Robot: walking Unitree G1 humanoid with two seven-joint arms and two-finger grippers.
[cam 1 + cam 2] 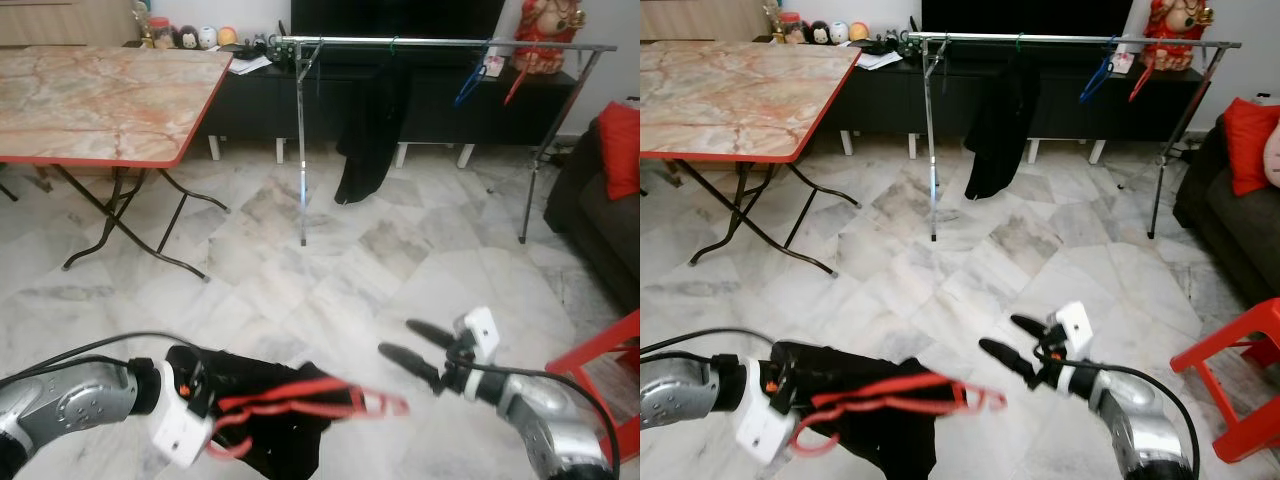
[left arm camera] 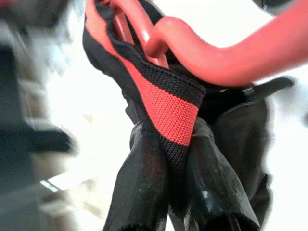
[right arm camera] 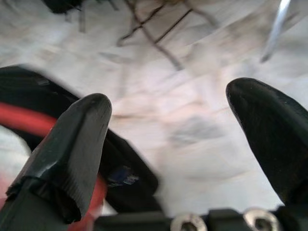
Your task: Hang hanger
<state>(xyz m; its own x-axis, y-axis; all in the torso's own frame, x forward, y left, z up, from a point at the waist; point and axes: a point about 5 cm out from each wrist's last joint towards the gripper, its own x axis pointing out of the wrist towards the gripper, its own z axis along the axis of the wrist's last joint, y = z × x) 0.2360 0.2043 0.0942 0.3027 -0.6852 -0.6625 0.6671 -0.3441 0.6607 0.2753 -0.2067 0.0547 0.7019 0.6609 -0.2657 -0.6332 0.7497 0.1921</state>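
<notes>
A red hanger [image 1: 300, 396] carrying a black garment [image 1: 262, 412] is held low over the floor at the bottom left, its far end pointing right. My left gripper [image 1: 200, 395] is shut on the garment, and the cloth mostly covers its fingers. In the left wrist view the red hanger [image 2: 226, 57] and a red-and-black band of fabric [image 2: 168, 103] are close up. My right gripper [image 1: 398, 338] is open just right of the hanger's far end, touching nothing. Across the room stands a metal clothes rack [image 1: 440, 43] with a dark garment [image 1: 370, 130], a blue hanger [image 1: 470, 85] and a red hanger [image 1: 515, 85].
A marble-top folding table [image 1: 100, 100] stands at the left, its legs [image 1: 130, 215] spread over the floor. A red chair [image 1: 600, 370] is close at the right, with a dark sofa and red cushion [image 1: 622, 150] behind it. A black TV cabinet [image 1: 250, 100] lines the wall behind the rack.
</notes>
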